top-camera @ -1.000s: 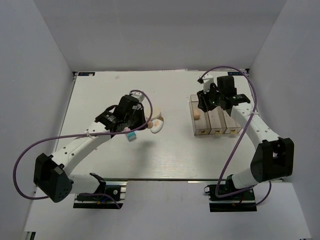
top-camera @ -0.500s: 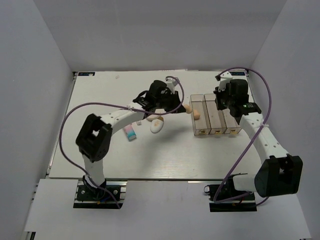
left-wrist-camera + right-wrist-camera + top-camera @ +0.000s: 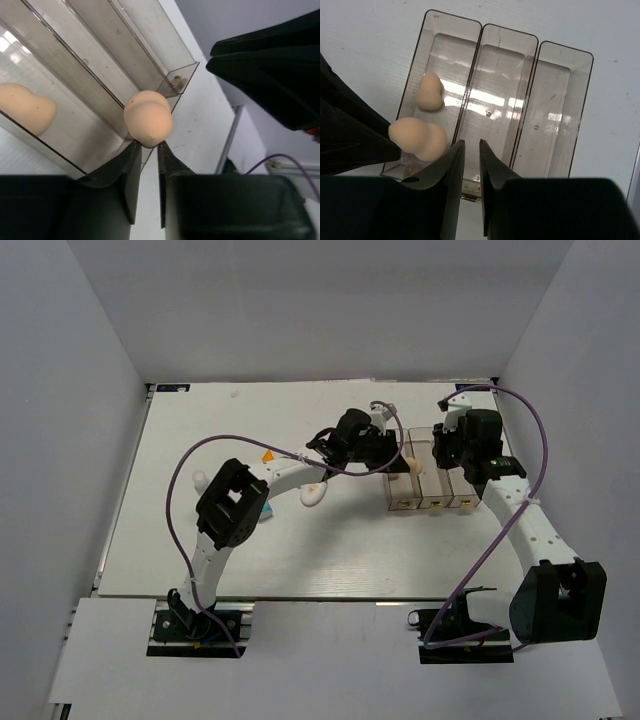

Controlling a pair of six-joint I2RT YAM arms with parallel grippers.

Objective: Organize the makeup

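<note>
- My left tool (image 3: pixel 146 146) pinches a sponge (image 3: pixel 148 117) by its tip; right tool (image 3: pixel 468 146) nearly closed, empty
- Centre over the box's (image 3: pixel 470 90) left compartment; lower gently; release beside the other sponge (image 3: pixel 430 91)

sponge (image 3: pixel 430 92) in box (image 3: pixel 566 47) L compt, 2nd sponge (image 3: pixel 417 139) above

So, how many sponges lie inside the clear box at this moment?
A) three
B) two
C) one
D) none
C: only one beige sponge lies in an end compartment of the clear box. The second sponge is pinched in the left gripper, not yet released.
</note>
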